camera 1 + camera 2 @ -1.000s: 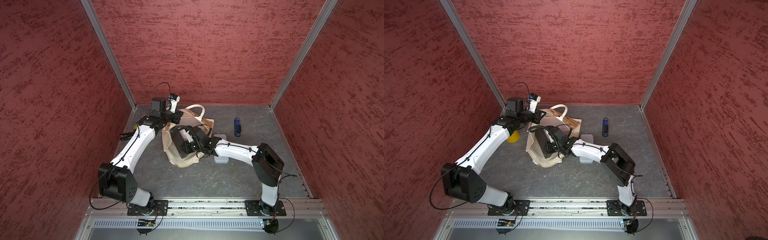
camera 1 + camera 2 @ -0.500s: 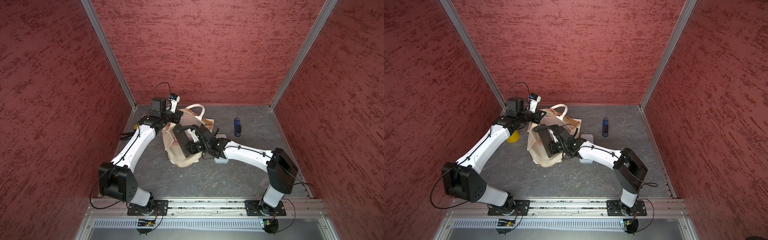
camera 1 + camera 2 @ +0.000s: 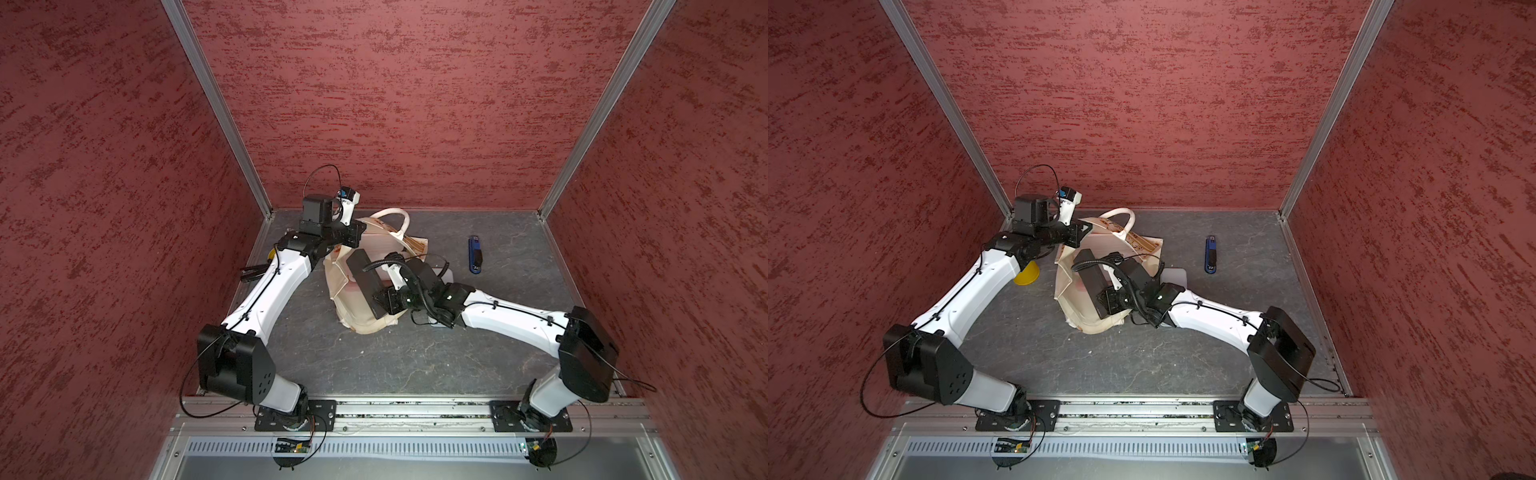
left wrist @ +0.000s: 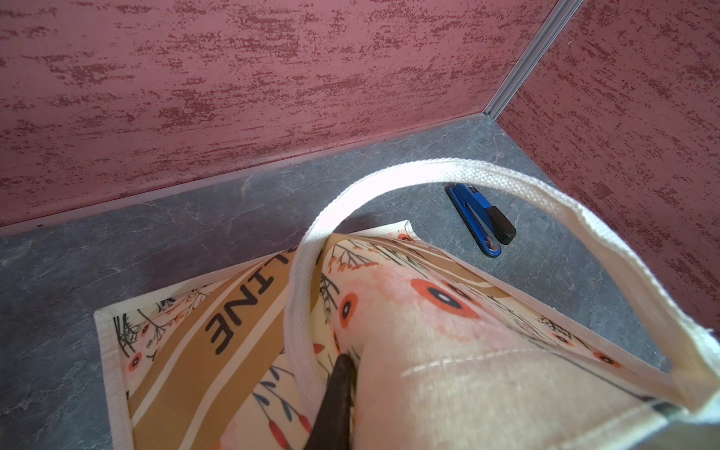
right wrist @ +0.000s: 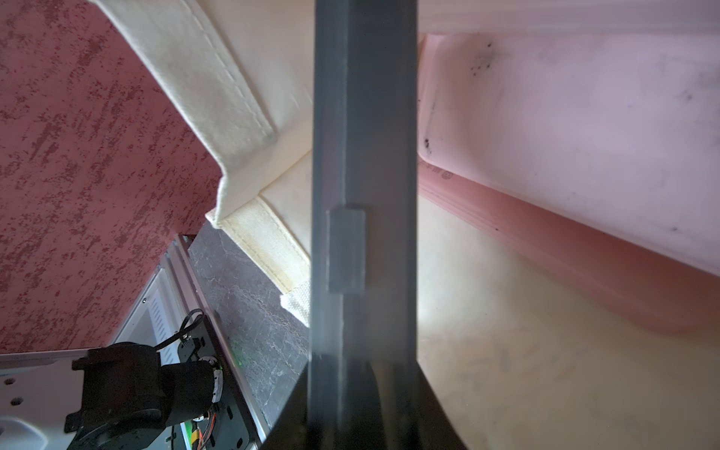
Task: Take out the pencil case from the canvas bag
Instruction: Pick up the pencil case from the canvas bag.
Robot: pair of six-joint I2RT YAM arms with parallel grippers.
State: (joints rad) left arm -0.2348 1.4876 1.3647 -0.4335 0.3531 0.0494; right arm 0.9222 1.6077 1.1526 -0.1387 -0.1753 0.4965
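Note:
The cream floral canvas bag (image 3: 365, 320) (image 3: 1084, 316) lies on its side on the grey floor, its mouth held up. My left gripper (image 3: 358, 232) (image 4: 345, 370) is shut on the bag's rim by the white handle (image 4: 389, 183); one black finger (image 4: 335, 397) shows and the cloth hides its partner. A long dark grey pencil case (image 3: 365, 282) (image 3: 1094, 286) (image 5: 362, 195) sticks out over the bag's mouth. My right gripper (image 3: 390, 299) (image 5: 360, 405) is shut on its near end.
A pink box (image 5: 584, 136) lies inside the bag beside the case. A blue stapler (image 3: 475, 254) (image 4: 481, 218) lies at the back right. A pale grey block (image 3: 1174, 276) sits under my right forearm, and a yellow object (image 3: 1026, 274) under my left arm.
My right arm has drawn back toward the right and its elbow has swung out and down. The dark case has come a little way out with it. The left arm has held still.

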